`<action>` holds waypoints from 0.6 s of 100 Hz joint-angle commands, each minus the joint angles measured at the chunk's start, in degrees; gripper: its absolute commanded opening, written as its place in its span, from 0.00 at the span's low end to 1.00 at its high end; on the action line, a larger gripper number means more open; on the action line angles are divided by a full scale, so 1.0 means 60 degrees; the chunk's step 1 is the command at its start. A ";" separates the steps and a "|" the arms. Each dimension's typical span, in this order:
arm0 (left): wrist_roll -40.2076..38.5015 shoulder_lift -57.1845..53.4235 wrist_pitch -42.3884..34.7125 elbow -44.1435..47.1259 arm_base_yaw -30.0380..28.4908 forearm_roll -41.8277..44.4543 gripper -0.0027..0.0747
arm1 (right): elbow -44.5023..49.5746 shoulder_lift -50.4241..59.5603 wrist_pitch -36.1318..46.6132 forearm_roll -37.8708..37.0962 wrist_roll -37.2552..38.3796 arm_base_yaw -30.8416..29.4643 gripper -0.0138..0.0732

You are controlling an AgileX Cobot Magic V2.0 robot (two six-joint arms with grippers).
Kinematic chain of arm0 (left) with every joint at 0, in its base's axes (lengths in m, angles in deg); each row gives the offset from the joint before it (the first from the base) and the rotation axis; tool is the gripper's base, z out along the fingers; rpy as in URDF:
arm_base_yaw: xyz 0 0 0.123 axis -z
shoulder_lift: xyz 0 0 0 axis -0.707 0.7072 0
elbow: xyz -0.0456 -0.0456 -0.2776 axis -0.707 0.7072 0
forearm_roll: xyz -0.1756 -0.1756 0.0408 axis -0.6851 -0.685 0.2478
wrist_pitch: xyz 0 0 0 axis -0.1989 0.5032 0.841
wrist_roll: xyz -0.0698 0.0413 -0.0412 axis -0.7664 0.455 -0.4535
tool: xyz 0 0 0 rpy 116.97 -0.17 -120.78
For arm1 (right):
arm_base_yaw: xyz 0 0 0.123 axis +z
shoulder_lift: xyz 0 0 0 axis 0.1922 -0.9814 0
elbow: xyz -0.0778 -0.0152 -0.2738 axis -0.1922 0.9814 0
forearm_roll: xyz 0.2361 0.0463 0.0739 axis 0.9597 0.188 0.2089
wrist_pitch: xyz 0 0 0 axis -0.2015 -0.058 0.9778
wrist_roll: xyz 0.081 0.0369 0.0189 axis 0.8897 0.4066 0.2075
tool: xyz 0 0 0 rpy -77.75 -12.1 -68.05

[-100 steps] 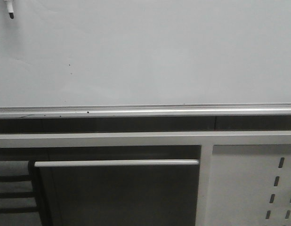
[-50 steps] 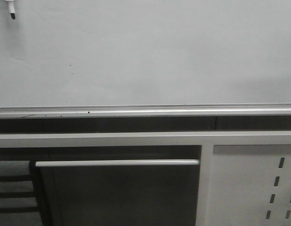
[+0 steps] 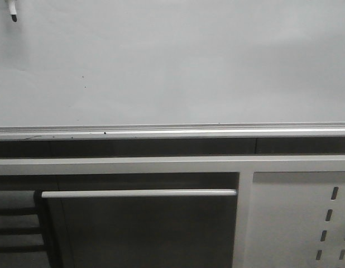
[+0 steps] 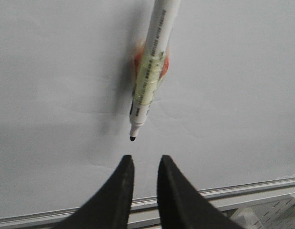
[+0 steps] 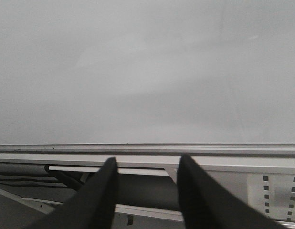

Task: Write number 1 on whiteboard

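Observation:
The whiteboard (image 3: 178,67) fills the upper half of the front view, with a silver rail (image 3: 172,133) along its lower edge. No black stroke of a number 1 shows on it in any view. A white marker (image 4: 150,76) with a yellowish and orange wrap hangs tip down against the board; its black tip shows at the far top left of the front view (image 3: 14,17). My left gripper (image 4: 145,160) is just under the tip, narrowly open and empty. My right gripper (image 5: 146,162) is open and empty, low by the rail. Neither gripper shows in the front view.
Under the rail are a white frame, a horizontal silver bar (image 3: 139,193) over a dark opening, and a white panel with slanted slots (image 3: 301,223) at the lower right. A few tiny dark specks (image 3: 83,76) mark the board at the left.
The marker tip at the top left of the front view has shifted very slightly upward. A soft shadow on the right side of the board has spread and darkened.

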 commanded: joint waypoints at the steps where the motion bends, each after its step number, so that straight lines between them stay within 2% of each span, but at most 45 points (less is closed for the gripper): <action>1: 0.0025 0.0381 -0.1237 -0.0479 0.0288 -0.0048 0.35 | -0.0377 -0.0136 0.0608 0.0091 -0.0199 -0.0018 0.58; 7: 0.0025 0.0690 -0.1710 -0.0605 0.0482 -0.0036 0.45 | -0.0377 -0.0153 0.0698 0.0091 -0.0225 -0.0018 0.57; 13: 0.0025 0.0953 -0.2193 -0.0670 0.0629 0.0012 0.50 | -0.0377 -0.0153 0.0710 0.0091 -0.0248 -0.0018 0.57; 37: 0.0025 0.2027 -0.3929 -0.0785 0.0791 0.0197 0.49 | -0.0377 -0.0153 0.0732 0.0091 -0.0248 -0.0018 0.57; 60: 0.0025 0.2690 -0.4214 -0.1172 0.0791 0.0277 0.49 | -0.0377 -0.0153 0.0732 0.0091 -0.0248 -0.0018 0.57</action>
